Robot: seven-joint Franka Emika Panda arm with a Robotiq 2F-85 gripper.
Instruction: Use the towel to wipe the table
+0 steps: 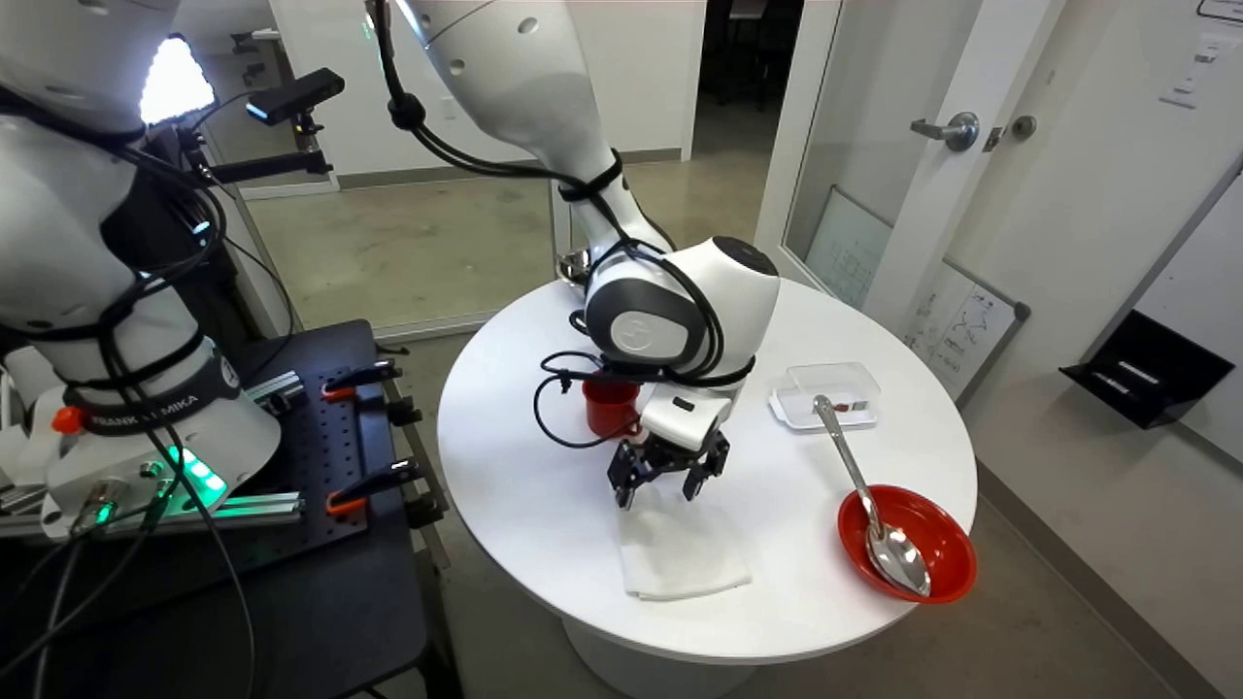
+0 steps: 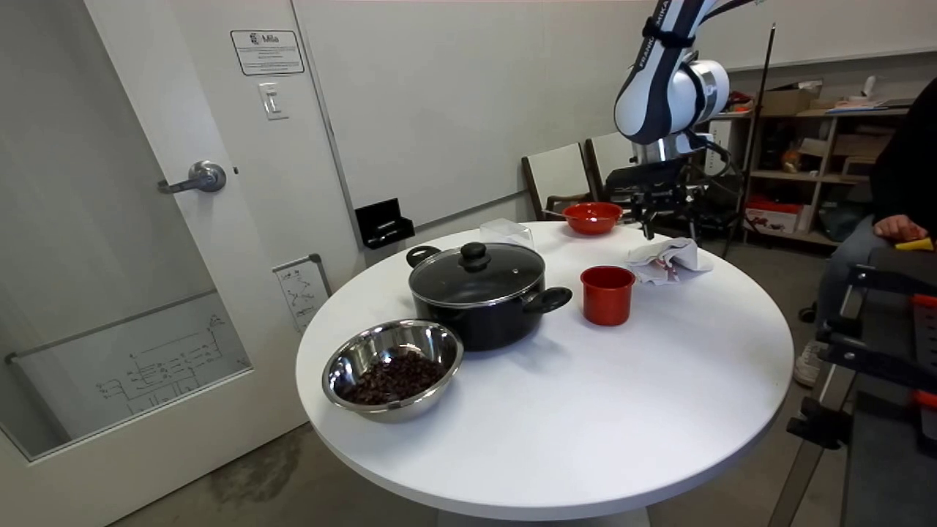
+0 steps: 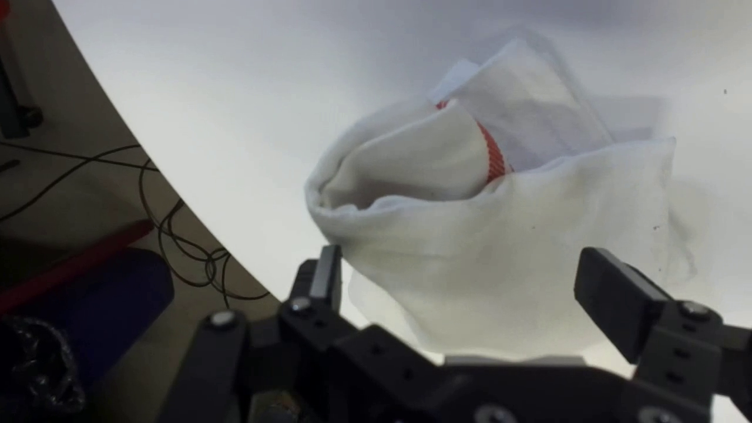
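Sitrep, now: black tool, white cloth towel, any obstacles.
Black two-fingered tool open. Below it, red-striped white cloth towel, ungripped, loosely folded on round white table. Red cylindrical cup nearby, possibly obstructing wiping.

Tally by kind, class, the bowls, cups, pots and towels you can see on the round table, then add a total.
Bowls: 2 (red bowl, metal bowl)
Cups: 1 (red cup)
Pots: 1 (black pot)
Towels: 1 (white towel)
Total: 5
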